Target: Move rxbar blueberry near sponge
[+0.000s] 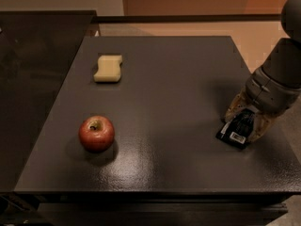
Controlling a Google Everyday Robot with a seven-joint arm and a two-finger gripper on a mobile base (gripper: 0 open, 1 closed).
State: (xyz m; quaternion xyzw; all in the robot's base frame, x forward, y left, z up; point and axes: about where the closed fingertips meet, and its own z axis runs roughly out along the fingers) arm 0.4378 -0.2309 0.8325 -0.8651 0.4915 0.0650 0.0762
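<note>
the gripper [245, 122] is down low at the near right of the table [178, 79]. its two fingers hug the rxbar blueberry [233, 134] from both sides, so it looks like it is holding the bar. the sponge [108, 68] sits well apart, at the far left. to do this well, hold tight, lift the bar a little, carry it left and far, keep away from the apple [96, 133], and put it down just beside the sponge, not on it.
</note>
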